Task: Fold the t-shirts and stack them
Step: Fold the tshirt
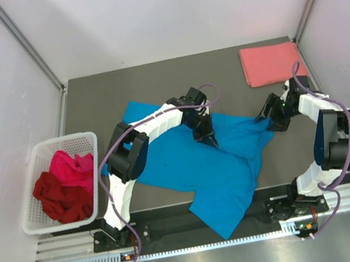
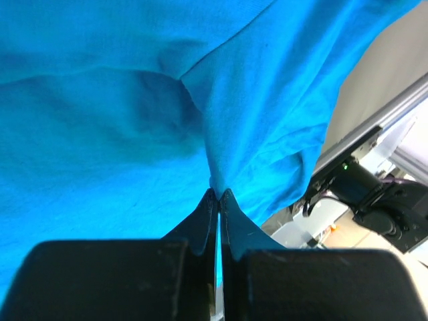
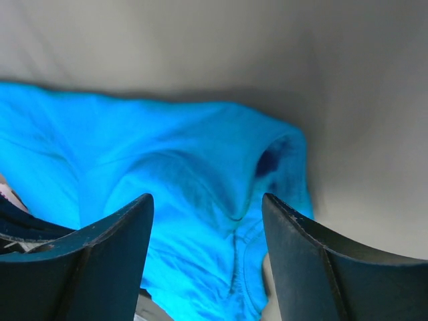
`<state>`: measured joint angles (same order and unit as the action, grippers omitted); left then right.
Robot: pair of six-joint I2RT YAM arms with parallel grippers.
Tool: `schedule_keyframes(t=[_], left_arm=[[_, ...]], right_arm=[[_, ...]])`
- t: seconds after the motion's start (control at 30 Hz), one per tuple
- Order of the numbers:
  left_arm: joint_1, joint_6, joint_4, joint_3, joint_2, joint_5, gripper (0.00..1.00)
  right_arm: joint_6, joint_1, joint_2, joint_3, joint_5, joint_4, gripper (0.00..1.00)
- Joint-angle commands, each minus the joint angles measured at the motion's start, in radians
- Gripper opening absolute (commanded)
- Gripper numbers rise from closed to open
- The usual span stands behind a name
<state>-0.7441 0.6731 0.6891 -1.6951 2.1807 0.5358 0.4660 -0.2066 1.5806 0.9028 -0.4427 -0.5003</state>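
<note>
The bright blue t-shirt [image 1: 198,167] lies spread and rumpled on the dark table, one corner hanging over the near edge. My left gripper [image 1: 208,140] is shut on a pinch of its cloth near the middle, as the left wrist view [image 2: 219,192] shows. My right gripper [image 1: 269,116] is open just above the shirt's right sleeve [image 3: 221,194], holding nothing. The salmon pink t-shirt [image 1: 270,63] lies folded at the far right of the table. The dark red t-shirt [image 1: 61,198] and the magenta t-shirt [image 1: 72,168] are bunched in the basket.
A white lattice basket [image 1: 31,190] stands at the table's left edge. White walls close in the table on the left, far and right sides. A metal rail [image 1: 198,225] runs along the near edge by the arm bases.
</note>
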Motion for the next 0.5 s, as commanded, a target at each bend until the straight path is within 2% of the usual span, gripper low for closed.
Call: schedule_keyframes(t=[0.0,0.37,0.47], left_arm=[[0.014,-0.038,0.012,0.026,-0.059,0.064,0.0],[0.032,-0.052,0.02,0.095,-0.073,0.113,0.0],[0.038,-0.053,0.012,0.089,-0.055,0.098,0.0]], right_arm=[[0.002,-0.03,0.002,0.016,0.013,0.054,0.65],[-0.004,-0.036,0.07,0.021,-0.001,0.092,0.45],[-0.041,-0.033,0.041,0.037,0.015,0.028,0.5]])
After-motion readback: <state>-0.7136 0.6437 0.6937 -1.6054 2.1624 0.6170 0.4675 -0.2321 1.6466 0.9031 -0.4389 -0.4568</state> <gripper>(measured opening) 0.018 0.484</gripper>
